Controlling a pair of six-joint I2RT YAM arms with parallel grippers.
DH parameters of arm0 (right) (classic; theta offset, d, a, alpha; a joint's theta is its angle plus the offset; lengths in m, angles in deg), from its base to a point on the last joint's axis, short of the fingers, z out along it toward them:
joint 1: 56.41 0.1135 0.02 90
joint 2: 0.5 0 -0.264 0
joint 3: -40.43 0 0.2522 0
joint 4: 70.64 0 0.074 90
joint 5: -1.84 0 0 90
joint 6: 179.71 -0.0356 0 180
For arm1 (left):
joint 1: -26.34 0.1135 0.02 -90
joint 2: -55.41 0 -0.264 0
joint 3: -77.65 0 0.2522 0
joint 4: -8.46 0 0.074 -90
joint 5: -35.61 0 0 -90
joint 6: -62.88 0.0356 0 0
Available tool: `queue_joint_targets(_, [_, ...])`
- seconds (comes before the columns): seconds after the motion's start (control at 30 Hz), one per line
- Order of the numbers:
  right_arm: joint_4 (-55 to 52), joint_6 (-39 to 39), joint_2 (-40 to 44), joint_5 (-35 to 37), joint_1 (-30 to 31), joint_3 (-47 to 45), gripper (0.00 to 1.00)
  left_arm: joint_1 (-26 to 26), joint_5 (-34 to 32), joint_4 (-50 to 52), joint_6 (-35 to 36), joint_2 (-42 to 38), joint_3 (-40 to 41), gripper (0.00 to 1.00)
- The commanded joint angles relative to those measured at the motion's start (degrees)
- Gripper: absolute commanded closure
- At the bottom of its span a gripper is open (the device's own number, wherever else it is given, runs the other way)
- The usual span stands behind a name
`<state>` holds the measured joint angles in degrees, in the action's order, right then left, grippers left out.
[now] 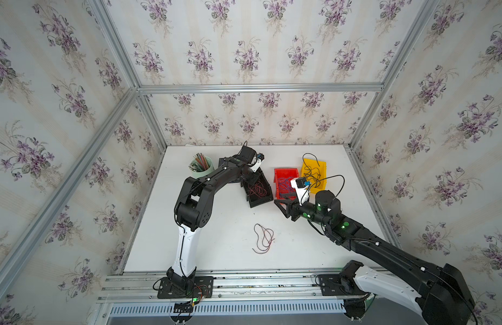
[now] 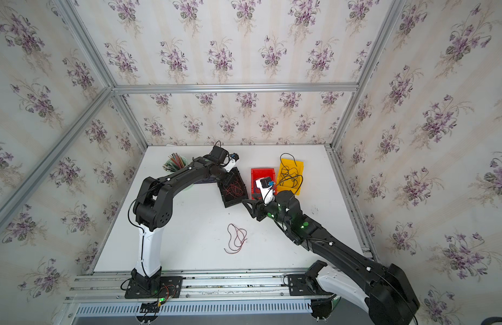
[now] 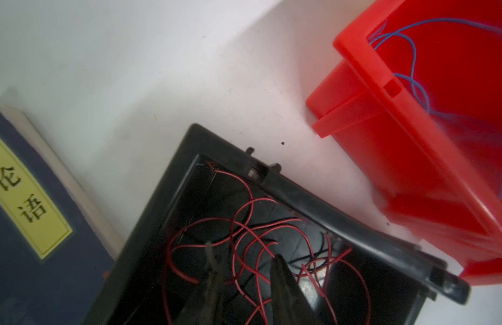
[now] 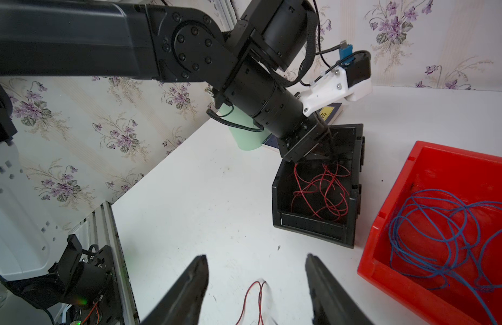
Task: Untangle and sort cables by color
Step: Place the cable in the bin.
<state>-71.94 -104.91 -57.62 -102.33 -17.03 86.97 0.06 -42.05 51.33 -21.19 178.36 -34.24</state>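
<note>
Red cables (image 1: 257, 188) lie tangled in the black bin (image 1: 265, 201); a thin black strand (image 3: 309, 256) runs among them. My left gripper (image 3: 244, 257) reaches down into this bin, open, its fingertips apart among the red loops and holding nothing. Blue cables (image 4: 430, 233) fill the red bin (image 1: 279, 172). Black cables (image 1: 311, 171) sit in the yellow bin (image 1: 321, 164), one looping over its rim. A loose bunch of red cables (image 1: 263, 238) lies on the table's middle. My right gripper (image 4: 255, 257) hovers open in front of the black bin, above that bunch's far end.
A green cup of coloured pencils (image 1: 201, 166) stands at the back left. A dark blue book (image 3: 33, 225) lies beside the black bin, under my left arm. The three bins stand in a row across the back of the white table (image 1: 216, 239).
</note>
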Motion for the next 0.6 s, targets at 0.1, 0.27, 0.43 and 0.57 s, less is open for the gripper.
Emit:
queue_joint_targets(0.1, [0.07, 0.08, 0.34, 0.36, 0.00, 0.24, 0.40, 0.76, -0.43, 0.42, -1.38, -2.07, -0.42, 0.38])
queue_joint_targets(0.27, [0.32, 0.08, 0.43, 0.07, 0.00, 0.14, 0.40, 1.32, 1.70, -0.16, -2.89, -5.04, 0.52, 0.22])
queue_joint_targets(0.43, [-0.10, -0.26, 0.24, -0.54, 0.00, 0.35, 0.40, 2.36, 3.88, -0.57, -5.83, -7.74, 0.25, 0.07])
queue_joint_targets(0.57, [-0.30, -0.42, 0.14, -1.20, 0.00, 0.44, 0.40, 2.76, 3.75, 0.40, -6.26, -10.53, 0.34, 0.01])
